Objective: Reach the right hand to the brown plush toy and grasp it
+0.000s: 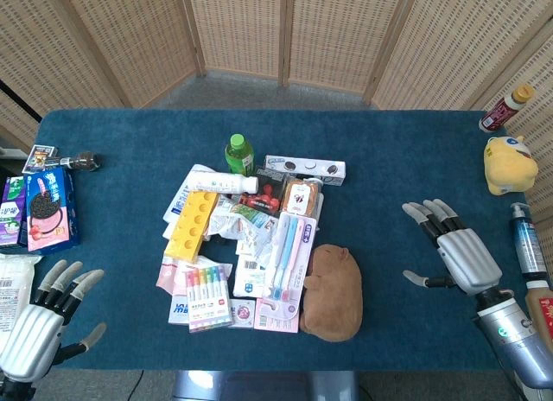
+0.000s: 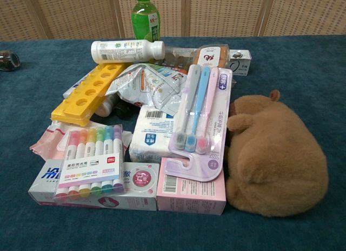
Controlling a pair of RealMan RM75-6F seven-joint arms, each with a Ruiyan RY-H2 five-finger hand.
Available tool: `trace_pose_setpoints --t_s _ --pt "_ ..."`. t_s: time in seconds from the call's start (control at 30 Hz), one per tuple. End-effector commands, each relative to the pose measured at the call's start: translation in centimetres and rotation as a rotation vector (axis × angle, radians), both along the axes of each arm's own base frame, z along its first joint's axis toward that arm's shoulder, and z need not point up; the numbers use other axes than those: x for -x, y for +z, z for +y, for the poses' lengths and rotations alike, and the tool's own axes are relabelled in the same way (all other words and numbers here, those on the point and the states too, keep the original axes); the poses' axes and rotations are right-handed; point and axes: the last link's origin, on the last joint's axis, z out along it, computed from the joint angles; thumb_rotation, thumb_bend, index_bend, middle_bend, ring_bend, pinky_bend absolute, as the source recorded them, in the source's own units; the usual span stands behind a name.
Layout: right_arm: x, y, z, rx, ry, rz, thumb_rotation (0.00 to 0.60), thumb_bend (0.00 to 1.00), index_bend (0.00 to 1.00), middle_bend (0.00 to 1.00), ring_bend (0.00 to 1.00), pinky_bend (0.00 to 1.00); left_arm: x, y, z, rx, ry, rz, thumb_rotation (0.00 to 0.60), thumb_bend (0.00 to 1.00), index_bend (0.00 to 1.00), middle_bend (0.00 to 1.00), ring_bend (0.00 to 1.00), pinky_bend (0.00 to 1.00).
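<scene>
The brown plush toy (image 1: 332, 294) lies on the blue table (image 1: 406, 159) at about five o'clock from the heap of packaged goods in the middle, its long flank touching the toothbrush pack (image 1: 289, 254) on its nine o'clock side. The right hand (image 1: 456, 250) hovers at roughly three o'clock from the toy, well apart from it, released, with fingers spread and holding nothing; the left hand (image 1: 45, 315) rests far off at nine o'clock, likewise released and empty. The reach seems not yet begun, so the step in hand is the approach. To do it well, I judge the right hand should travel toward nine o'clock and slightly toward the near table edge, coming in over the toy's free three o'clock flank, where bare cloth leaves room for the fingers. The chest view shows the toy as a rounded, soft hump, so a wide grasp from above across its narrow width would likely seat best, thumb on one flank and fingers on the other. The risk lies on the far flank: fingers slipping down there could catch the toothbrush pack or the pink box (image 2: 190, 192) beside it, so closing high on the body, letting the plush compress, looks safer.
</scene>
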Motion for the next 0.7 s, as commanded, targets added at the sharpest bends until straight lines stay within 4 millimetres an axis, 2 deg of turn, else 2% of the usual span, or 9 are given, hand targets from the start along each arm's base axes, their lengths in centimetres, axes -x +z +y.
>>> trace_pose_setpoints --t_s 0.03,0.4,0.57,0.7 --pt "0.1 -0.1 0.0 -0.004 -0.004 0.000 0.517 0.21 0.00 0.00 0.00 0.00 0.1 -0.1 -0.1 0.007 0.001 -0.001 0.600 0.31 0.11 0.24 0.12 0.00" --pt "0.0 -0.2 0.1 -0.035 0.037 0.010 0.526 0.21 0.00 0.00 0.00 0.00 0.1 0.1 -1.0 -0.004 -0.004 -0.005 0.600 0.31 0.11 0.24 0.12 0.00" --pt "-0.8 -0.8 0.2 -0.070 0.139 0.073 0.577 0.24 0.00 0.00 0.00 0.00 -0.1 -0.1 -0.9 0.002 -0.006 -0.013 0.600 0.31 0.11 0.24 0.12 0.00" --pt "-1.7 -1.6 0.4 -0.076 0.277 0.154 0.593 0.24 0.00 0.00 0.00 0.00 -0.2 -0.4 -0.7 0.010 -0.003 -0.011 0.600 0.31 0.12 0.24 0.12 0.00"
